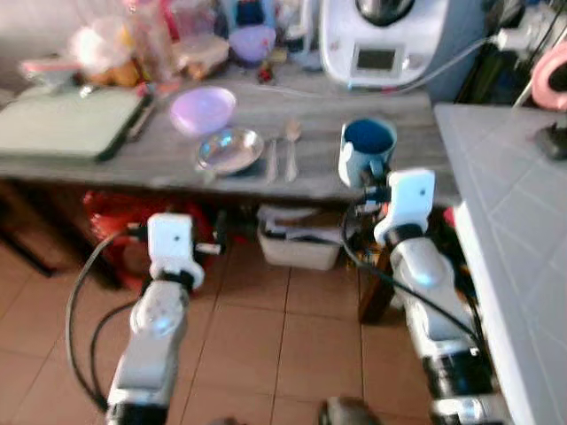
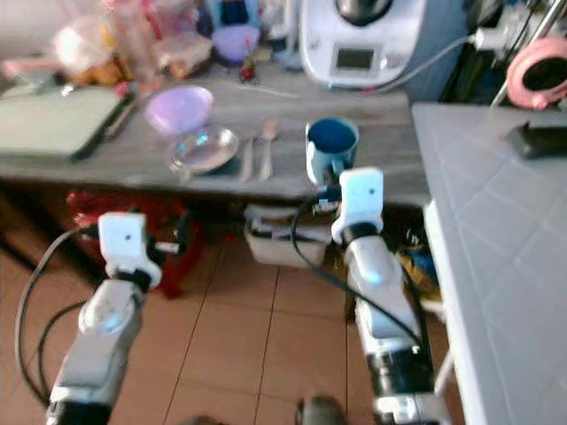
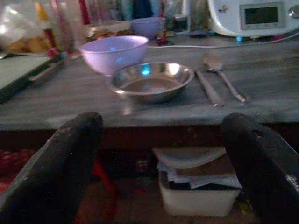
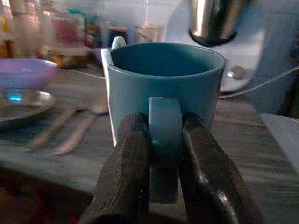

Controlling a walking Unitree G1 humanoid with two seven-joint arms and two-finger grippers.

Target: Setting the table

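A blue mug (image 1: 366, 149) is held upright in the air near the front edge of the grey wooden table (image 1: 124, 158). My right gripper (image 4: 164, 140) is shut on the mug's handle (image 4: 164, 126), one finger on each side. Left of the mug lie a knife (image 1: 272, 159) and a spoon (image 1: 291, 146), then a steel dish (image 1: 229, 149) with a lilac bowl (image 1: 203, 109) behind it. My left gripper (image 3: 163, 140) is open, held low in front of the table edge, facing the steel dish (image 3: 152, 80) and holding nothing.
A green cutting board (image 1: 66, 122) lies at the table's left. Jars and a second lilac bowl (image 1: 252, 40) crowd the back, beside a white kitchen machine (image 1: 381, 40). A white counter (image 1: 509, 186) runs along the right. A white bin (image 1: 299, 239) sits under the table.
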